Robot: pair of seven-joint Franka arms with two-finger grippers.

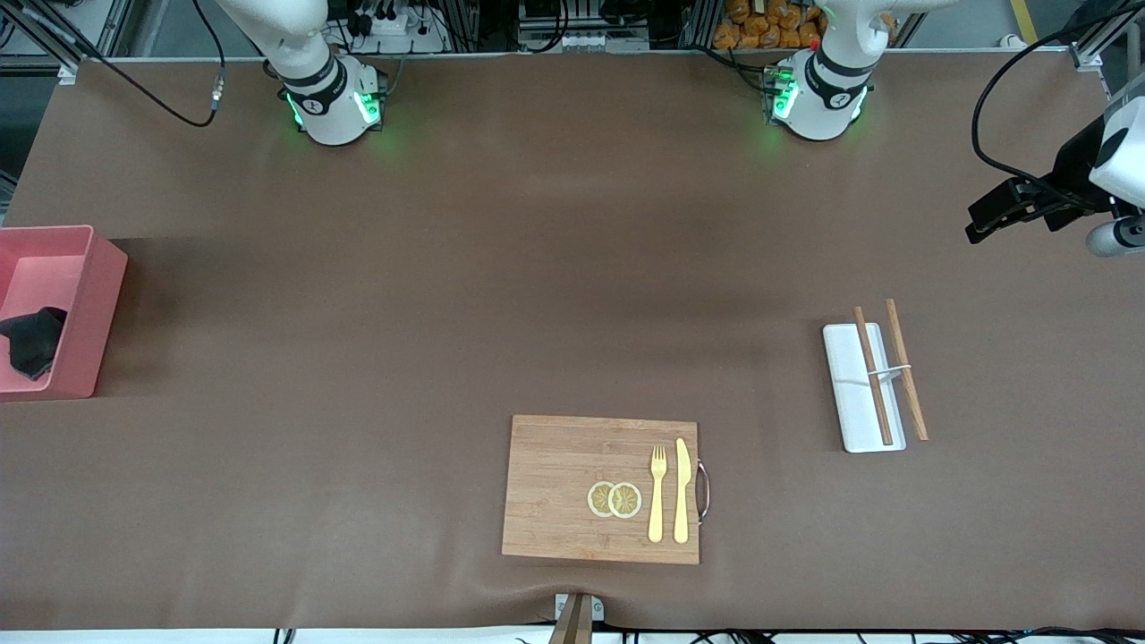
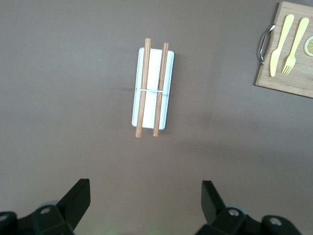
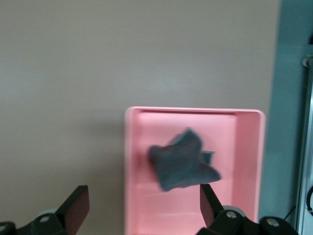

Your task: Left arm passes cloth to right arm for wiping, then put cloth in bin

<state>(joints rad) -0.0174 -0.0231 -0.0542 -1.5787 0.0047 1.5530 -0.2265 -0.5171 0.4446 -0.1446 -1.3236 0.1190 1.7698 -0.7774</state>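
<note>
Right wrist view: crumpled dark grey fabric cloth (image 3: 181, 159) lies inside the salmon-pink rectangular plastic bin (image 3: 131, 166); right claw (image 3: 142, 208) above, spread wide and empty. Left claw (image 2: 145, 200) gapes wide over the table.

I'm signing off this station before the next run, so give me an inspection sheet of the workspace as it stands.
Surface: brown table, slightly wrinkled at the edge nearest the front camera.
Job's things: cloth lies crumpled in the pink bin, at the right arm's end of the table.
Clutter: cutting board with lemon slices, fork, knife; white tray with two chopsticks toward the left arm's end.
Grippers: left gripper open above bare table near the tray; right gripper open over the bin, holding nothing.
Cables: black ones at both table ends.
Surroundings: frame and shelving along the bases' side.
</note>
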